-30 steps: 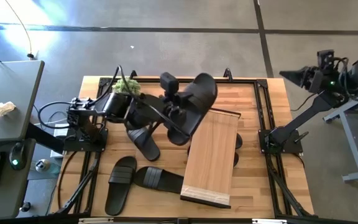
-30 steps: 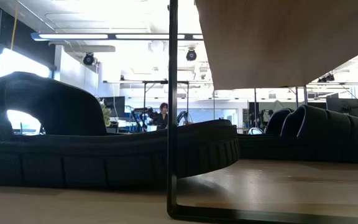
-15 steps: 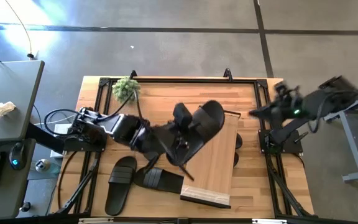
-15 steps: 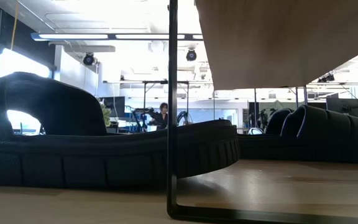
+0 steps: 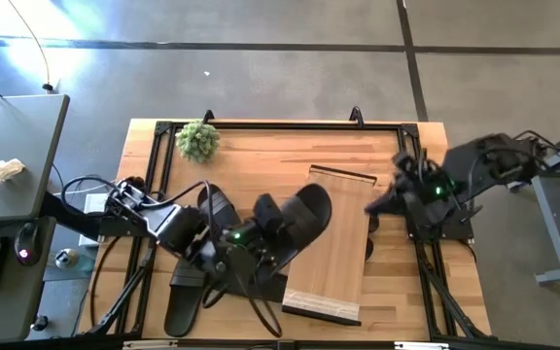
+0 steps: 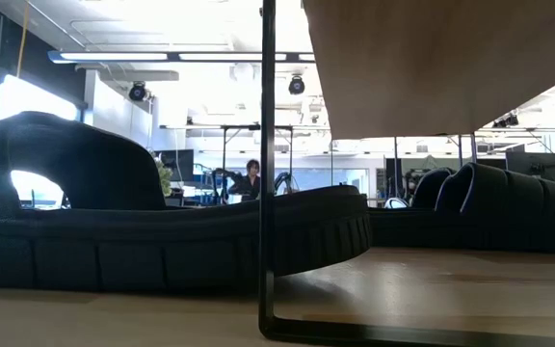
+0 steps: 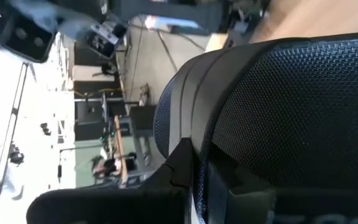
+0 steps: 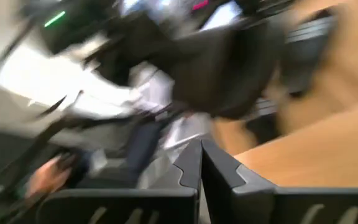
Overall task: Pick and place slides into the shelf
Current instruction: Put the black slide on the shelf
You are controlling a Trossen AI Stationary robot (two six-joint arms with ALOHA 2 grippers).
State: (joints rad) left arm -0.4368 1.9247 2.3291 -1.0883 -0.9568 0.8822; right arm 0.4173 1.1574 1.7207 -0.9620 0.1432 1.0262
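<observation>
One slide (image 5: 299, 219) is up off the tabletop (image 5: 261, 146), clamped in the left end effector (image 5: 265, 233) at the shelf's (image 5: 333, 248) left edge, its toe reaching over the plank. The left wrist view shows the dark fingers pinched tight against the mesh strap (image 7: 291, 112). More slides lie left of the shelf: one (image 5: 185, 290) flat near the front, another (image 5: 251, 282) partly under the arm, and a third (image 5: 217, 206) behind the arm.

Risk lies mainly in the grip — it sits on the strap, so the long sole could swing or twist and land half off the plank, then tip back down. A careless descent might also knock the shelf, which already sits askew. The slide under the left arm could be dragged by it. The right end effector (image 5: 387, 202) hovers just right of the shelf, fingers drawn together with nothing between them; reaching in now, it could meet the left arm over the plank.
</observation>
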